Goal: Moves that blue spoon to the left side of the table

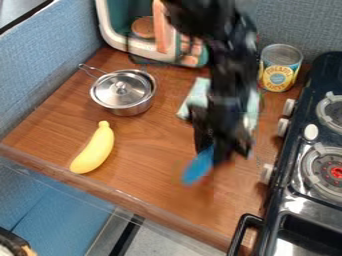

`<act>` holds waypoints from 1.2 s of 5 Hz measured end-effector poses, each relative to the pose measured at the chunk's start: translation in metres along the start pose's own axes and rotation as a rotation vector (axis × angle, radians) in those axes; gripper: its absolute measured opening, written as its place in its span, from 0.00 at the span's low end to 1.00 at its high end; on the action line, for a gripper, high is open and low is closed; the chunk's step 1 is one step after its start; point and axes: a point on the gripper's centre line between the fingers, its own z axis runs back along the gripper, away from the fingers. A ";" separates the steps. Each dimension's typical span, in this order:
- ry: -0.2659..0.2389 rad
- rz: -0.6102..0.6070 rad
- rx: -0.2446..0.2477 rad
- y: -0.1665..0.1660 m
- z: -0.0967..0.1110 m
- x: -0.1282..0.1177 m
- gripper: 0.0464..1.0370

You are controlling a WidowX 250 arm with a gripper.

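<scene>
Bright light puts glare on the pot (pixel 123 91); right of the pot, the arm (pixel 230 75) and blue spoon (pixel 198 167) are blurred.

Your black arm (pixel 230 60) comes in from the top edge of the camera view, a little right of the middle, and runs down in a steep, nearly upright line. Below it your wrist (pixel 226 100) hangs in line with the upper part, and your pincer (pixel 219 152) points downward, right of the view's centre, its fingers closed on what you carry. Blur softens your arm's outline, so you can't make out the separate joints or any wrist roll.
</scene>
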 end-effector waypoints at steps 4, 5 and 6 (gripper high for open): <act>-0.015 0.250 0.053 0.182 0.025 -0.077 0.34; 0.010 0.279 0.067 0.218 0.005 -0.085 0.34; 0.020 0.284 0.068 0.233 -0.014 -0.088 0.34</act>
